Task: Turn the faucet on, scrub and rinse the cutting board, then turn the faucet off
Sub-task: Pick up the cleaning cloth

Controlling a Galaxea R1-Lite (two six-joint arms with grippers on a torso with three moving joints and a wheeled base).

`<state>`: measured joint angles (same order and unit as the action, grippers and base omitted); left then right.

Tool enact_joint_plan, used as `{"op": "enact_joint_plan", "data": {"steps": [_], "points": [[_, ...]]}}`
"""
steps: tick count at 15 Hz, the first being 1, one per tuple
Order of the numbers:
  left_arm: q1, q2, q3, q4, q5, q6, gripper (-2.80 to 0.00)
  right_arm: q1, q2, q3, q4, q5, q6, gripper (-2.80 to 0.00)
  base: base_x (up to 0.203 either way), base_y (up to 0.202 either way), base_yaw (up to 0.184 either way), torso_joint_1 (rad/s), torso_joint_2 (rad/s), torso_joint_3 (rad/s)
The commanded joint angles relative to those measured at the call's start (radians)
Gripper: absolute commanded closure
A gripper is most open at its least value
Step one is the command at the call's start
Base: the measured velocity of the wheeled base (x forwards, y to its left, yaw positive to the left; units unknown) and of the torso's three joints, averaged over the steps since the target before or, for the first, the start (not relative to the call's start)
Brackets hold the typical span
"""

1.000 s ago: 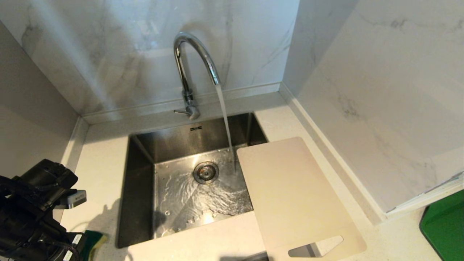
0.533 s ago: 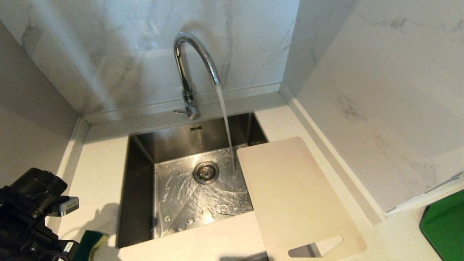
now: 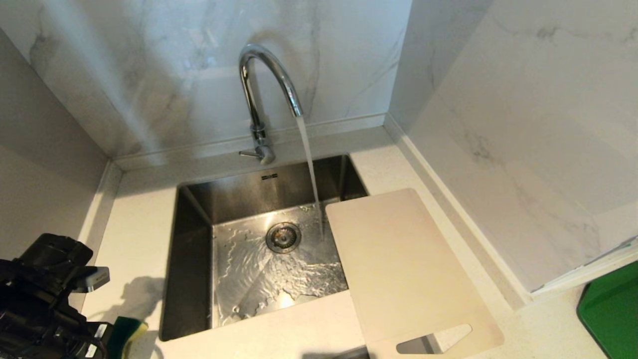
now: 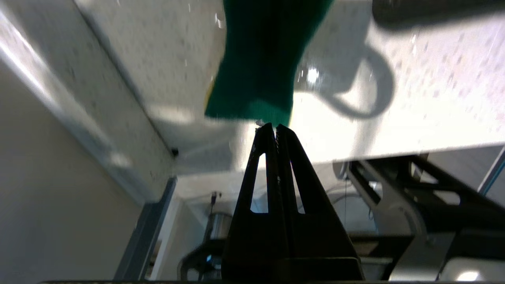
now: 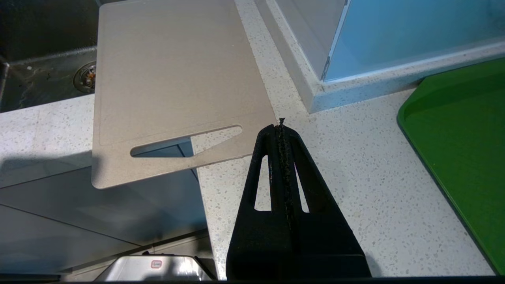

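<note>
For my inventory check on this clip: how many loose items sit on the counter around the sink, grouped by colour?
Pale beige: 1, the cutting board, partly overhanging the sink.
Green and yellow: 1, the sponge, left of the sink.
Bright green: 1, the flat tray, far right.
Total: 3

A stainless steel sink (image 3: 192, 259) is recessed into the pale speckled surface (image 3: 134, 234). A round drain strainer (image 3: 283, 237) is set in the wet sink floor. A green-and-yellow sponge (image 3: 124, 333) is located on the surface just beside the sink's near left corner. A bright green tray (image 3: 610, 311) is positioned at the far right, well apart from the sink. The area is enclosed at the back and right by marble-patterned wall panels (image 3: 523, 124).
</note>
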<state>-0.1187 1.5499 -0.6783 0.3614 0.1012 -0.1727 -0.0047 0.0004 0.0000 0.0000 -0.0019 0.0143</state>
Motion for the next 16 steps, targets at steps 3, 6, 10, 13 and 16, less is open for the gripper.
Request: {"op": "enact_joint_plan", "data": {"steps": [3, 6, 10, 13, 16], "points": [[0.005, 0.027, 0.005, -0.017, 0.006, 0.039, 0.00, 0.000, 0.000, 0.002, 0.000, 0.000, 0.001, 0.00, 0.000, 0.000, 0.000, 0.000, 0.00, 0.000], [0.006, 0.027, 0.011, -0.023, 0.006, 0.042, 0.00, 0.000, 0.000, 0.002, 0.000, 0.000, 0.000, 0.00, 0.000, 0.000, 0.000, 0.000, 0.00, 0.000], [0.005, 0.030, 0.023, -0.039, 0.008, 0.042, 0.00, 0.000, 0.000, 0.002, 0.000, 0.000, 0.000, 0.00, 0.000, 0.000, 0.000, 0.000, 0.00, 0.000], [0.005, 0.033, 0.023, -0.047, 0.008, 0.038, 0.00, 0.000, 0.000, 0.002, 0.000, 0.000, 0.000, 0.00, 0.000, 0.000, 0.000, 0.000, 0.00, 0.000], [0.007, 0.033, 0.032, -0.060, 0.008, 0.036, 0.00, 0.000, 0.000, 0.002, 0.000, 0.000, 0.000, 0.00, 0.000, 0.000, 0.000, 0.000, 0.00, 0.000]]}}
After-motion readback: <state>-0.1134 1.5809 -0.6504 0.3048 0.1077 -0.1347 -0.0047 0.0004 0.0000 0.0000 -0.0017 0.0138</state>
